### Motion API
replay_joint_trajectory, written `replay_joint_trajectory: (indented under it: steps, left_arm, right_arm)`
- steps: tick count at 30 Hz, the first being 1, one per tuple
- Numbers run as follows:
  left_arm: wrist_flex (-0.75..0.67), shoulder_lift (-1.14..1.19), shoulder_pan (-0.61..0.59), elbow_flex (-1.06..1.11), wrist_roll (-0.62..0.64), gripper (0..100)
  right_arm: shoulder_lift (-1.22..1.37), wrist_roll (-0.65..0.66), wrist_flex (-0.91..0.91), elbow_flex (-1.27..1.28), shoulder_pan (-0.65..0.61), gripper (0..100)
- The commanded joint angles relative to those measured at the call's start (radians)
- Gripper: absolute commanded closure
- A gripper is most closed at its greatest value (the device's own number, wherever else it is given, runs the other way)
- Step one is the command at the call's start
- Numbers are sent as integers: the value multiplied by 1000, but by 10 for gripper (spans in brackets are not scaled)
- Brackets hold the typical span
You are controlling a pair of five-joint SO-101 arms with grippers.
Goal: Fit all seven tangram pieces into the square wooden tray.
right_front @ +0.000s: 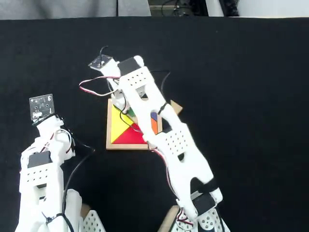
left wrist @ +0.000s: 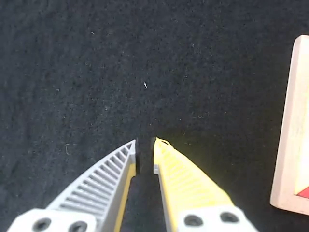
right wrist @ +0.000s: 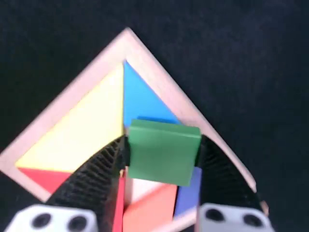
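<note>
- A black table [right_front: 251,96] covers the whole scene, with the square wooden tray [right_front: 123,146] near its middle.
- The right arm [right_front: 178,145] stretches diagonally from the near edge out over the tray, its wrist bent down above the tray's far side.
- The right gripper [right wrist: 161,145] pinches a green square [right wrist: 163,153] between its two black fingers, one on each opposite side of the piece.
- The square hangs over the tray's middle, overlapping the edge of a blue triangle [right wrist: 142,99]. Whether it touches the pieces below cannot be told.
- In the tray lie a large yellow triangle [right wrist: 82,130], a red triangle [right wrist: 43,178], an orange piece [right wrist: 149,205] and a violet-blue piece [right wrist: 189,193].
- The left arm [right_front: 41,164] stands folded at the table's left side, apart from the tray.
- The left gripper [left wrist: 145,145] points down at bare cloth, its tips drawn almost together with nothing between them; the tray's rim sits just beside it.
</note>
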Motion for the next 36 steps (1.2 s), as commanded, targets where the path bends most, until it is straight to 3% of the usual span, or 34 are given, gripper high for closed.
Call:
replay_joint_trajectory:
  steps: [1, 10, 23, 36]
  left_arm:
    - [-17, -11, 10, -5, -5, 927]
    - [-18, -12, 10, -5, -5, 927]
    - [-23, -6, 10, -5, -5, 927]
    - [-23, -8, 10, -5, -5, 927]
  right_arm:
    - [4, -9, 35, -81, -12, 774]
    - [-10, -11, 41, -74, -11, 776]
    - [-243, -8, 0, 248, -40, 771]
    - [-360, -9, 11, 185, -17, 792]
